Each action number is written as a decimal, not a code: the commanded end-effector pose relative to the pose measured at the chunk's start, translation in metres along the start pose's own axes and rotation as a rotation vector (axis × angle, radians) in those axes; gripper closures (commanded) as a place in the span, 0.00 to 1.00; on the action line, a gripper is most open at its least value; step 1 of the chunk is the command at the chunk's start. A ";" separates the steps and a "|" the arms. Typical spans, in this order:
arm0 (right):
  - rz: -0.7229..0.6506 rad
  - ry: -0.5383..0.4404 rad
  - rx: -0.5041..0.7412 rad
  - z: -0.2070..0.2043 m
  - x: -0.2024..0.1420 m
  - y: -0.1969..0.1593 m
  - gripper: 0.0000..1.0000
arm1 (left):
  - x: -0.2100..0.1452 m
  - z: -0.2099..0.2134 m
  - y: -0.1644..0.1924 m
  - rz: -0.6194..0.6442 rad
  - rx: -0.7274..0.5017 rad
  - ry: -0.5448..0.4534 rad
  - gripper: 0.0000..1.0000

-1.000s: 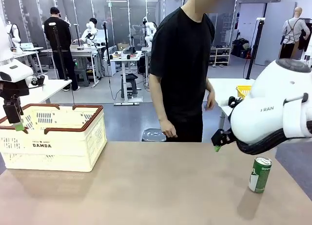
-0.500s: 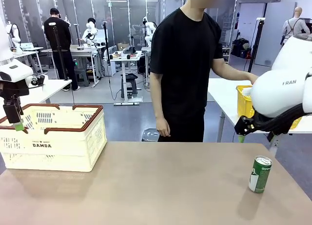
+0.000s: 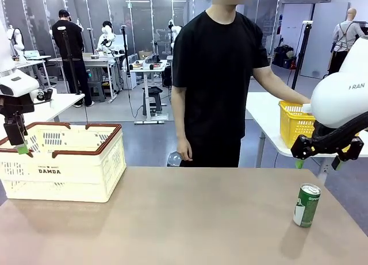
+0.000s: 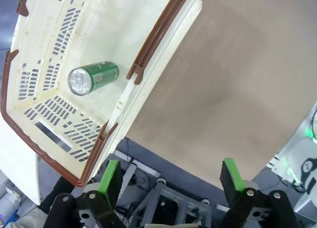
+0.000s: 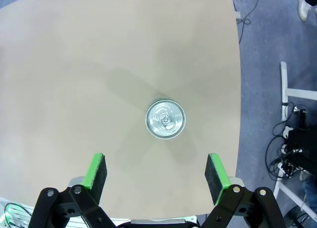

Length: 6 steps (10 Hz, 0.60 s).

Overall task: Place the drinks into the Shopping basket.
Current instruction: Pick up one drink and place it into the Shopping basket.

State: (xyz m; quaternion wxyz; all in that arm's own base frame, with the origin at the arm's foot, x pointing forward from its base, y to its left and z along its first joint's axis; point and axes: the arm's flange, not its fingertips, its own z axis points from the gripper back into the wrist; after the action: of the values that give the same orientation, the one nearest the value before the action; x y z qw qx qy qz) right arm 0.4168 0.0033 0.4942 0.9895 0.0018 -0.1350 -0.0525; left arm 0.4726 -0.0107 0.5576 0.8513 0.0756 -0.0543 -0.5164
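One green drink can (image 3: 306, 205) stands upright near the table's right edge; from above its silver top (image 5: 165, 119) shows. My right gripper (image 3: 317, 162) hangs open some way above it, the can lying ahead of its two spread fingers (image 5: 158, 173). Another green can (image 4: 92, 78) lies on its side on the floor of the cream Shopping basket (image 3: 63, 179), which sits at the table's left. My left gripper (image 3: 22, 149) hovers open over the basket's left rim (image 4: 159, 34), with nothing between its fingers (image 4: 171, 176).
A person stands at the far side of the table, one arm reaching right toward a yellow mesh basket (image 3: 295, 123) on a white side table (image 3: 264, 112). The brown tabletop (image 3: 190, 219) between basket and can is bare.
My right arm has swung to the right and its gripper now hangs over the standing can. The person has reached an arm out to the yellow basket. The left arm has not moved.
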 end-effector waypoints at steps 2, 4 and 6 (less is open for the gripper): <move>-0.008 0.023 -0.017 -0.010 0.006 -0.011 0.00 | 0.000 0.001 -0.002 0.019 -0.001 -0.005 0.00; -0.012 0.055 -0.002 -0.029 0.007 -0.018 0.00 | 0.000 0.001 -0.002 0.019 -0.001 -0.005 0.00; -0.002 0.089 0.009 -0.048 0.007 -0.021 0.00 | 0.000 0.001 -0.002 0.019 -0.001 -0.005 0.00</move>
State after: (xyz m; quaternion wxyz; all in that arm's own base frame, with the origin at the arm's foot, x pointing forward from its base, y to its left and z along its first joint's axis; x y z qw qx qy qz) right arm 0.4292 -0.0138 0.4558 0.9937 0.0033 -0.0918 -0.0636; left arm 0.4727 -0.0107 0.5576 0.8513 0.0755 -0.0542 -0.5164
